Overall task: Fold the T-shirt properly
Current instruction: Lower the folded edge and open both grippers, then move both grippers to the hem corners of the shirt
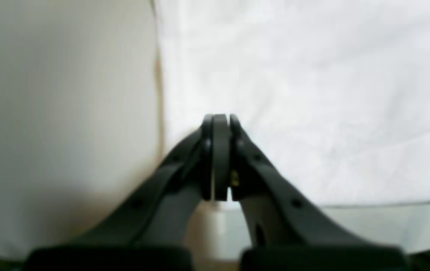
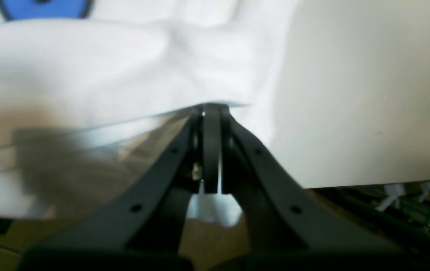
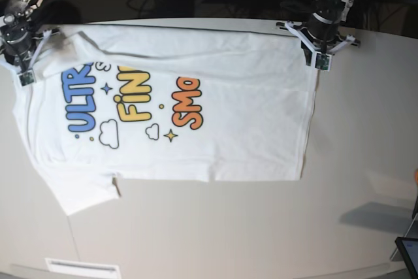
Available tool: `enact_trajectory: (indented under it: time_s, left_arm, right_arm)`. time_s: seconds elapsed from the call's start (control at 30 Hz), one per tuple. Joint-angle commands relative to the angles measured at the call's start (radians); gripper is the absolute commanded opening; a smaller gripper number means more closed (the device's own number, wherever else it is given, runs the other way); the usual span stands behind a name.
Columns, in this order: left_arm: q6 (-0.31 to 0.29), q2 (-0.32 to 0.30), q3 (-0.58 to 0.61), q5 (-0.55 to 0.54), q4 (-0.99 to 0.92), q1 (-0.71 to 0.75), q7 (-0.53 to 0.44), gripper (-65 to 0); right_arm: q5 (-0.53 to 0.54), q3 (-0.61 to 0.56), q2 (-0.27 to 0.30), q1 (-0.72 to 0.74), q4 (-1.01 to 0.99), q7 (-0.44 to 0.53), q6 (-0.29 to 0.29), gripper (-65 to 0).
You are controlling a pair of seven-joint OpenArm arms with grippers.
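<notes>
Our left gripper has its jaws pressed together on a thin white edge of the T-shirt; in the left wrist view the cloth fills everything from 12 to 3 o'clock of the tips, with bare tabletop from 9 to 11 o'clock. In the base view this left gripper sits at the shirt's hem corner, at 1 o'clock of the garment.

Our right gripper is likewise clenched on a raised fold of the T-shirt, a taut edge running off toward 8 o'clock from the tips, a patch of blue print at 11 o'clock and pale tabletop from 1 to 4 o'clock. In the base view the right gripper holds the shoulder end at 10 o'clock of the garment.

Between the two, the T-shirt lies spread print-up on the tabletop, neck end toward 9 o'clock, hem toward 3 o'clock, one sleeve pointing to 7 o'clock. The blue, yellow and orange lettering runs sideways across its middle, with clouds and stars beside it
</notes>
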Motion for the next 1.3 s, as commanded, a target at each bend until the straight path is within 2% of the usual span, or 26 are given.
enact_trajectory:
  time_s: [0.0, 0.17, 0.37, 0.47, 0.5, 0.63, 0.7, 0.83, 1.03, 1.1, 1.17, 1.2, 1.27]
  left_arm:
    - [0.006, -0.007, -0.017, 0.005, 0.027, 0.003, -0.021, -65.0]
    - [0.006, -0.007, -0.069, 0.005, 0.03, -0.017, -0.021, -65.0]
    - [0.006, -0.009, -0.141, 0.003, 0.025, -0.107, -0.015, -65.0]
    - [-0.002, -0.017, -0.172, 0.002, 0.024, -0.212, 0.109, -65.0]
    - [-0.025, -0.017, -0.184, 0.002, 0.021, -0.259, 0.152, -65.0]
    - [-0.203, -0.017, -0.226, 0.012, 0.007, -0.428, 0.295, -65.0]
    - [-0.253, -0.018, -0.23, 0.015, -0.007, -0.495, 0.341, -64.7]
    - [-0.26, -0.049, -0.212, 0.017, -0.054, -0.578, 0.384, -57.6]
    - [-0.258, -0.063, -0.207, 0.042, -0.162, -0.614, 0.376, -38.1]
    - [-0.258, -0.066, -0.195, 0.089, -0.192, -0.614, 0.345, -32.6]
    - [-0.258, -0.066, -0.178, 0.137, -0.216, -0.614, 0.276, -29.9]
    - [-0.258, -0.066, -0.172, 0.16, -0.229, -0.614, 0.249, -29.7]
    - [-0.258, -0.067, -0.156, 0.209, -0.255, -0.618, 0.2, -29.4]
  right_arm:
    - [0.0, 0.007, 0.013, -0.001, 0.031, -0.011, -0.007, -64.0]
    - [-0.001, 0.01, 0.085, 0.048, 0.045, -0.107, -0.007, -64.0]
    - [0.0, 0.009, 0.147, 0.167, 0.036, -0.124, -0.007, -63.8]
    - [0.004, 0.0, 0.16, 0.255, 0.013, -0.121, -0.007, -60.6]
    - [0.004, 0.0, 0.165, 0.293, -0.006, -0.123, -0.007, -58.8]
    - [0.004, 0.0, 0.168, 0.437, -0.128, -0.127, -0.007, -49.8]
    - [0.004, -0.002, 0.17, 0.488, -0.199, -0.12, -0.007, -46.6]
    - [0.002, -0.023, 0.199, 0.574, -0.335, -0.118, -0.007, -45.6]
    - [0.005, -0.138, 0.266, 0.668, -0.489, -0.098, -0.007, -45.3]
    - [0.005, -0.183, 0.279, 0.684, -0.538, -0.071, -0.007, -45.3]
    - [0.005, -0.212, 0.279, 0.727, -0.586, -0.063, -0.007, -44.8]
    - [0.005, -0.217, 0.277, 0.744, -0.612, -0.061, -0.007, -43.4]
    - [0.005, -0.215, 0.274, 0.784, -0.667, -0.061, -0.007, -34.7]
